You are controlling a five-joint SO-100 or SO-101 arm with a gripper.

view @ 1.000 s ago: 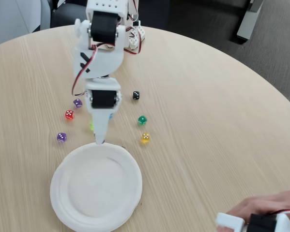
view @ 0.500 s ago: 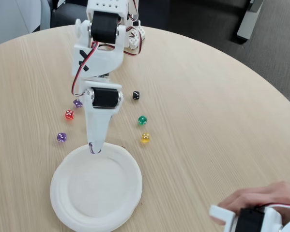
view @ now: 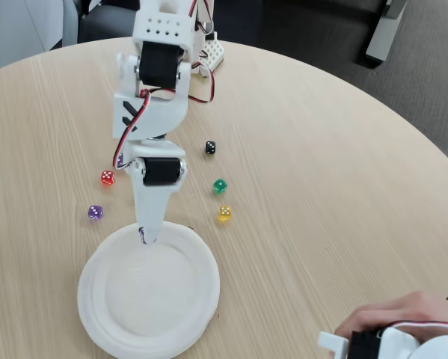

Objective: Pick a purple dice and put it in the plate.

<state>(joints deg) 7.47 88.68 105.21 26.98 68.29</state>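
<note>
Nearest to us, at the lower right edge of the fixed view, we see a person's hand resting on a white device with a dark block, lying on the worktop. The worktop is round, a pale wood-grain laminate with fine streaks running across it.

At near left sits the plate, plain white with a shallow raised rim. Over its far rim the end effector points down, its fingers drawn narrow around a purple dice, of which we make out only a sliver of violet at the tip, just above the plate's far edge. We cannot tell whether it touches the plate.

Just beyond the plate, another purple die lies to the left, and a yellow die to the right. Farther on lie a red die, a green die and a black die. The white arm rises among them, with black servo blocks, red and black wires, and two black slanted strokes on its side; we can read no writing.

Beyond the worktop's far edge lies dark grey floor, with a pale panel at far left.
</note>
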